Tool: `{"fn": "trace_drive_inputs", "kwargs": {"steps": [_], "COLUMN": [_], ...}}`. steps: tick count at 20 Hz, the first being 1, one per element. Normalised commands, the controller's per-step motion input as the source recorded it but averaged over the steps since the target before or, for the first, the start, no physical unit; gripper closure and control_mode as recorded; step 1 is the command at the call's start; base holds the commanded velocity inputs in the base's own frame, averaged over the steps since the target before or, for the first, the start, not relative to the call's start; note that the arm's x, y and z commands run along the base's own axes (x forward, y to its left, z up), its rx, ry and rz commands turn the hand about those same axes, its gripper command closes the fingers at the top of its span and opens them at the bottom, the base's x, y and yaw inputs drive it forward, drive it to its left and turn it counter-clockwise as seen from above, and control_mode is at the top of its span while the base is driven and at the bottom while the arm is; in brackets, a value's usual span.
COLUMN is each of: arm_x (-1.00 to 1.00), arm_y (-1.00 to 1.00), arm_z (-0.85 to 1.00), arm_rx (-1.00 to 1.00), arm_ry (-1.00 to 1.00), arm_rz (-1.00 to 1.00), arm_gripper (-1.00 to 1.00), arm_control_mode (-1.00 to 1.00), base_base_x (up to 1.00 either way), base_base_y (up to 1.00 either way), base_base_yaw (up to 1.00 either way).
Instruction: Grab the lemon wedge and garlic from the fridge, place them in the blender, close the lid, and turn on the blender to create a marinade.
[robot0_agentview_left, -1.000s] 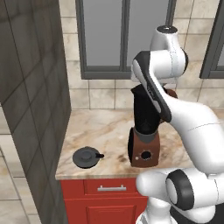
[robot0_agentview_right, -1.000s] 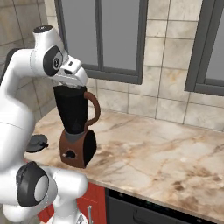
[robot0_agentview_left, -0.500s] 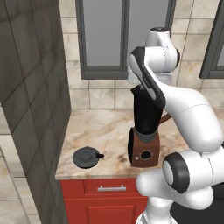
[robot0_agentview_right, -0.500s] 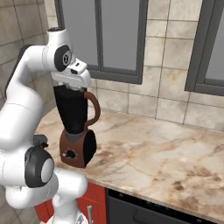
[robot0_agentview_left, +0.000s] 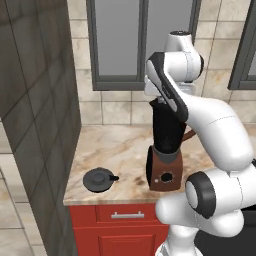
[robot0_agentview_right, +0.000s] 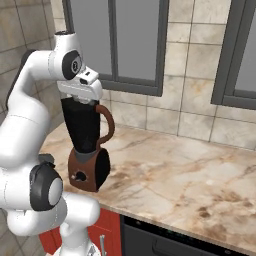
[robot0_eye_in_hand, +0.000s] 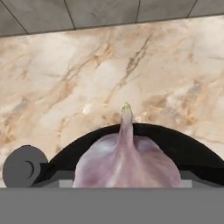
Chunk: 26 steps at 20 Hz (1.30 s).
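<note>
The blender (robot0_agentview_left: 165, 150) stands on the marble counter, a black jar with a brown handle on a reddish-brown base (robot0_agentview_right: 85, 170). My gripper (robot0_agentview_right: 79, 101) hangs right over the jar's open mouth. It is shut on the garlic (robot0_eye_in_hand: 127, 162), a pinkish-white bulb with its pointed tip up, just above the jar's dark rim (robot0_eye_in_hand: 188, 148). The lid (robot0_agentview_left: 98, 179) lies flat on the counter left of the blender and appears as a grey disc (robot0_eye_in_hand: 22, 168) in the hand view. The lemon wedge and the fridge are out of view.
A tall dark grey tiled panel (robot0_agentview_left: 35, 125) rises at the counter's left end. Windows (robot0_agentview_left: 117, 45) and a tiled wall stand behind the blender. Red cabinet drawers (robot0_agentview_left: 125, 215) sit below. The marble counter (robot0_agentview_right: 190, 175) stretches bare to the blender's right.
The arm's elbow and upper links have swung round while the hand stayed over the jar's mouth. The blender and the lid have not moved.
</note>
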Motion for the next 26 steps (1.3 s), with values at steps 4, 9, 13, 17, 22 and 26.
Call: {"fn": "trace_drive_inputs", "kwargs": {"steps": [4,9,13,17,22,26], "arm_x": [0.08,0.0,-0.51,-1.0,-1.0,-1.0], "arm_y": [0.0,0.01,0.15,0.03,0.01,-0.01], "arm_z": [0.17,0.45,0.46,0.04,-0.03,-0.61], "arm_rx": [0.0,0.0,0.0,0.06,0.01,0.0], "arm_ry": [0.0,-0.02,-0.05,-0.04,-0.05,-0.05], "arm_rz": [-0.02,-0.01,0.0,0.01,0.01,0.0], "arm_gripper": [-1.0,-1.0,-1.0,-1.0,-1.0,-1.0], "arm_control_mode": [-1.0,-1.0,-1.0,-1.0,-1.0,-1.0], "base_base_x": [0.0,0.0,0.0,0.0,0.0,0.0], "base_base_y": [0.0,0.0,0.0,0.0,0.0,0.0], "base_base_yaw": [0.0,0.0,0.0,0.0,0.0,0.0]}}
